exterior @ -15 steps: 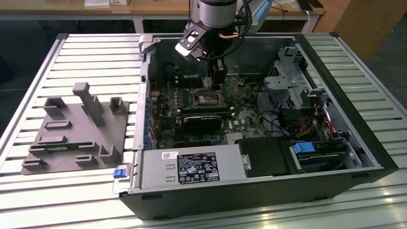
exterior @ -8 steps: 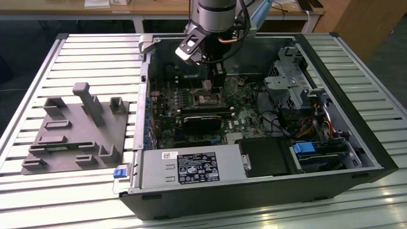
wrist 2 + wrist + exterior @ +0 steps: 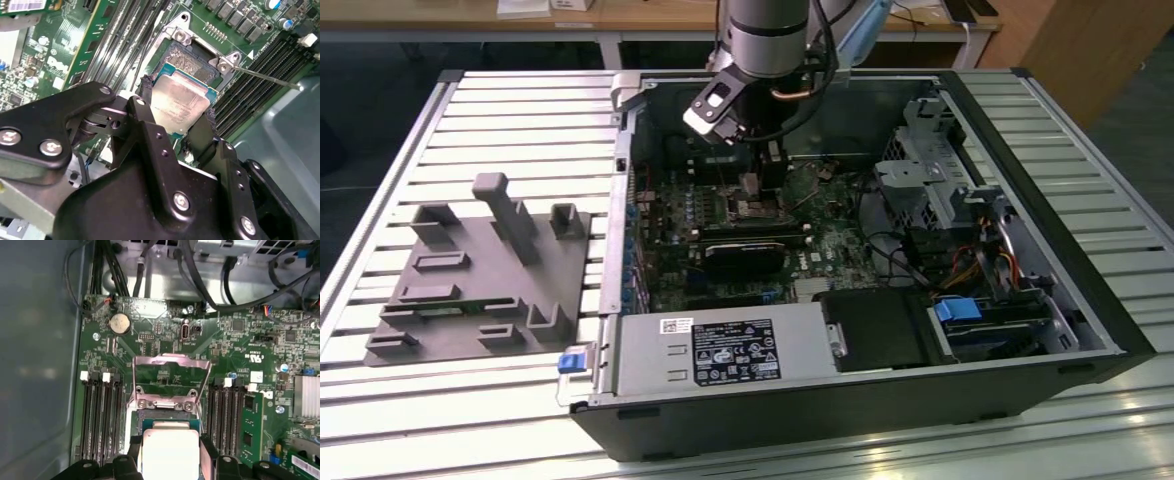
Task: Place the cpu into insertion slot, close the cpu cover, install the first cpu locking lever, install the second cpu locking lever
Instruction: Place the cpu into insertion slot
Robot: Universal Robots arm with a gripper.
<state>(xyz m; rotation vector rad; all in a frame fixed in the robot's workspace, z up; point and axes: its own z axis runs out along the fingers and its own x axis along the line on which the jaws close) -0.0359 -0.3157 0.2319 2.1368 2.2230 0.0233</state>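
- The case (image 3: 854,420) lay open on its side, and the arm (image 3: 767,30) reached down into it over the board (image 3: 150,340)
- The gripper (image 3: 177,107) was clamped on the cpu (image 3: 181,100), one finger on each of two opposite edges, silver top facing up
- The cover (image 3: 170,361) stood swung back off the slot (image 3: 192,55) in the first wrist view, so the way down looked clear
- The slot showed its dark centre and silver rim just beyond the cpu; the cpu hung over the near part of it, and whether it already touched could not be told
- To seat it well, I judged the cpu should stay level and square to the rim (a tilted corner would likely catch on the contacts), come straight down without sliding sideways, and be let go only once it lay flat inside the rim
- A thin lever (image 3: 265,76) ran out from one slot corner in the second wrist view, apart from the fingers; keeping the fingers off it seemed wise
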